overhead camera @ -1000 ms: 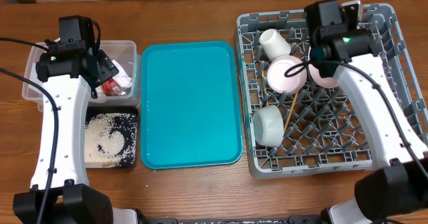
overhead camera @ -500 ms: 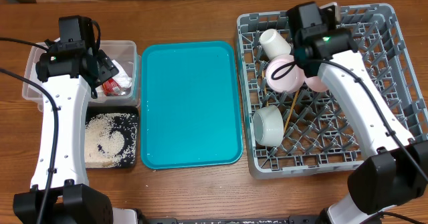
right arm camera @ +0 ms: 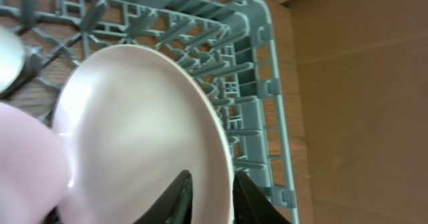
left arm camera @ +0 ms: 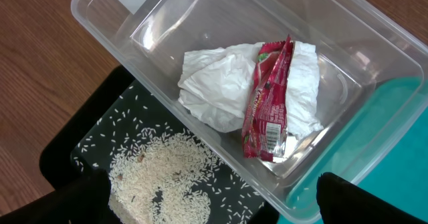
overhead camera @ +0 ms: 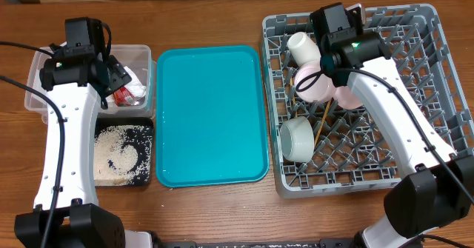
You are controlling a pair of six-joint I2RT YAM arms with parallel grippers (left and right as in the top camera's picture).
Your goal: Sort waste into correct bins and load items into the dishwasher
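Observation:
The pale pink plate (right arm camera: 134, 130) stands on edge among the pegs of the grey dishwasher rack (overhead camera: 415, 129). My right gripper (right arm camera: 210, 177) is open a little, its fingers either side of the plate's rim with a slim gap. In the rack a pink bowl (overhead camera: 315, 81) sits beside the plate (overhead camera: 349, 94), with a cream cup (overhead camera: 304, 48), a pale bowl (overhead camera: 296, 138) and chopsticks (overhead camera: 324, 122). My left gripper (left arm camera: 214, 214) hangs wide open and empty over the bins. The clear tub (left arm camera: 167, 23) holds the red wrapper (left arm camera: 267, 103) and the napkin (left arm camera: 214, 90). Rice (left arm camera: 160, 177) lies in the black tray (overhead camera: 150, 155).
A teal serving tray (overhead camera: 207, 115) lies between the bins and the rack. The rack's far wall (right arm camera: 267, 83) stands close behind the plate, with wooden table beyond it.
My right arm has moved left across the rack with the plate, and its jaws have parted from the rim. The left arm has stayed still.

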